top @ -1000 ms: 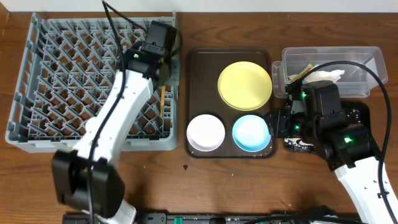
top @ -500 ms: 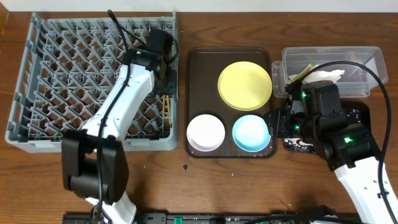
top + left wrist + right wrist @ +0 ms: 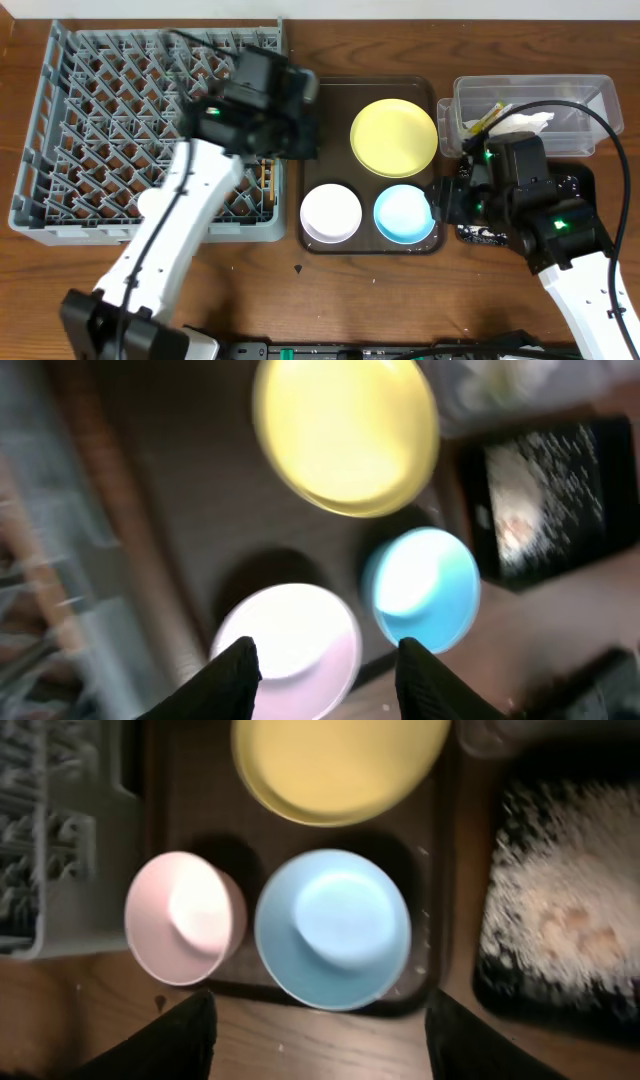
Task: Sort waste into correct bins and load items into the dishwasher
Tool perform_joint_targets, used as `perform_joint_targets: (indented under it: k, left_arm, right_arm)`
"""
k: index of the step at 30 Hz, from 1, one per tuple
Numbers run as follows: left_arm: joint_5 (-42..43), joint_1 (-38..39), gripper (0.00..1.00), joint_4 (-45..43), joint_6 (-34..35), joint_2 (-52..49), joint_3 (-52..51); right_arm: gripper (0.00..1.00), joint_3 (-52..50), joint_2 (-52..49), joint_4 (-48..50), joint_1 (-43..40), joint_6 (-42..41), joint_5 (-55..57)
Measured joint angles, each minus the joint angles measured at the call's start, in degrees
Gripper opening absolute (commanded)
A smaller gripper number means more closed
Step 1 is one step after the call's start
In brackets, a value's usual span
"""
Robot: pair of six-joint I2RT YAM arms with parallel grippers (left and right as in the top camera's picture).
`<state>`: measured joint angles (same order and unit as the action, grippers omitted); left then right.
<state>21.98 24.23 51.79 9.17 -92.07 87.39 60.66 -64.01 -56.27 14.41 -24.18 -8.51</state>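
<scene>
Looking from the near edge of the table (image 3: 400, 300), I see the white bowl (image 3: 331, 213) and blue bowl (image 3: 404, 214) unloaded on the brown tray (image 3: 312, 110), yellow plate (image 3: 394, 137) behind them. The left gripper (image 3: 328, 660) and right gripper (image 3: 318, 1020) hover above, fingers (image 3: 232, 670) apart, empty. Rice scraps (image 3: 545, 920) lie in the black tray (image 3: 578, 186); farther back, wrapper (image 3: 478, 120) and napkin (image 3: 525, 122) sit in the clear tub (image 3: 590, 95), chopsticks (image 3: 266, 180) in the rack (image 3: 60, 190). Waste looks sorted; the dishes remain, I'd judge.

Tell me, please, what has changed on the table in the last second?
The left claw swung right, from the right edge of the dish rack to above the brown tray, and is open and empty. The chopsticks it was placing now lie free in the rack. The right claw, yellow plate, white bowl and blue bowl stayed put.
</scene>
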Motion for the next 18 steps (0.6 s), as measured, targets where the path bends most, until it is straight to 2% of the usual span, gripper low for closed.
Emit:
perform_joint_targets:
  k: [4,8,11,18]
  left_arm:
    - [0.2,6.3,0.47,-2.0,-0.3,-4.6,-0.1]
    - [-1.5,11.1,0.47,-4.3,-0.5,-9.8,-0.4]
    - [-3.7,13.6,0.47,-5.8,-0.6,-13.5,-0.5]
    - [-7.4,16.9,0.47,-10.2,-0.7,-20.9,-0.6]
  right_arm:
    - [0.7,0.0,0.0,-0.9,-6.9,-2.5,1.8]
    - [0.78,0.0,0.0,-0.9,-14.4,-3.1,2.6]
    - [0.79,0.0,0.0,-1.0,-18.7,-3.5,3.0]
    - [0.79,0.0,0.0,-1.5,-20.5,-3.5,2.7]
